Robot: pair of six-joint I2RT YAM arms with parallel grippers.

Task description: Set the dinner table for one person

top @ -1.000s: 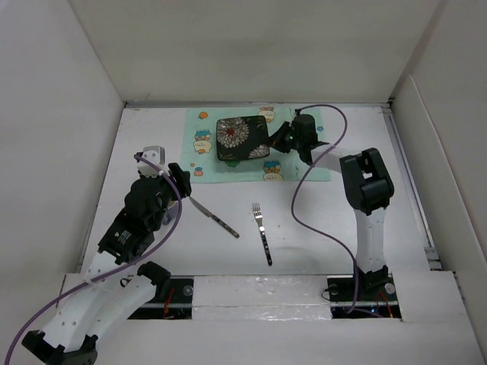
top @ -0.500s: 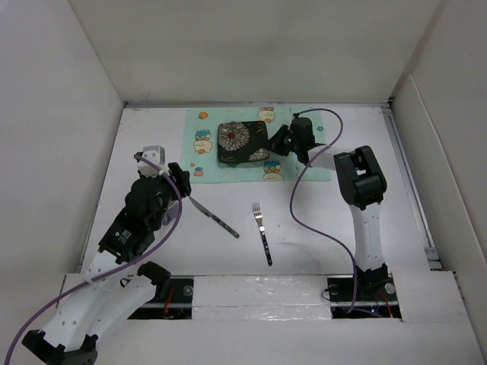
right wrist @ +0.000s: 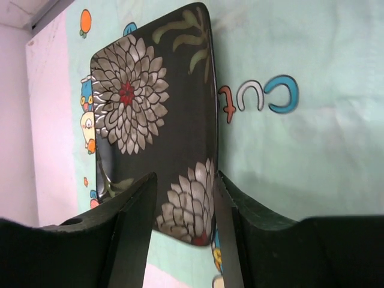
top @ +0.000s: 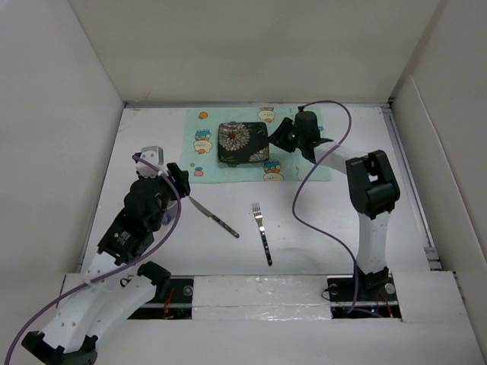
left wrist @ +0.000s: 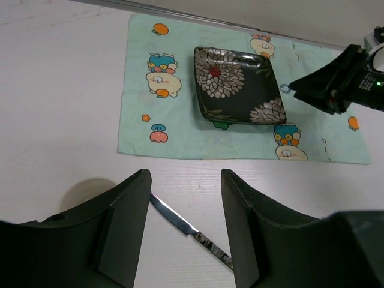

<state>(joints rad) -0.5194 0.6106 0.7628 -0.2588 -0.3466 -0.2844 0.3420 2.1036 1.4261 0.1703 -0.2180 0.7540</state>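
Fingers [right wrist: 129, 240] of the right hand [top: 280, 138] gape, released, beside the plate [right wrist: 150, 120], above the dinner table [top: 319, 228].

The left arm [top: 84, 312] and the right arm [top: 371, 243] have white lower links and black upper housings. A purple cable [top: 304, 220] loops loosely off each. The left gripper [left wrist: 186, 180] and the right gripper [right wrist: 184, 180] bear thick matte black fingers. A small green light [left wrist: 378, 84] glows at the right edge of the left wrist view.

My white table [top: 221, 258] carries a mint-green cartoon cloth [top: 228, 173]. Nearer me than the cloth lie a knife [top: 214, 217] and a fork [top: 262, 233].
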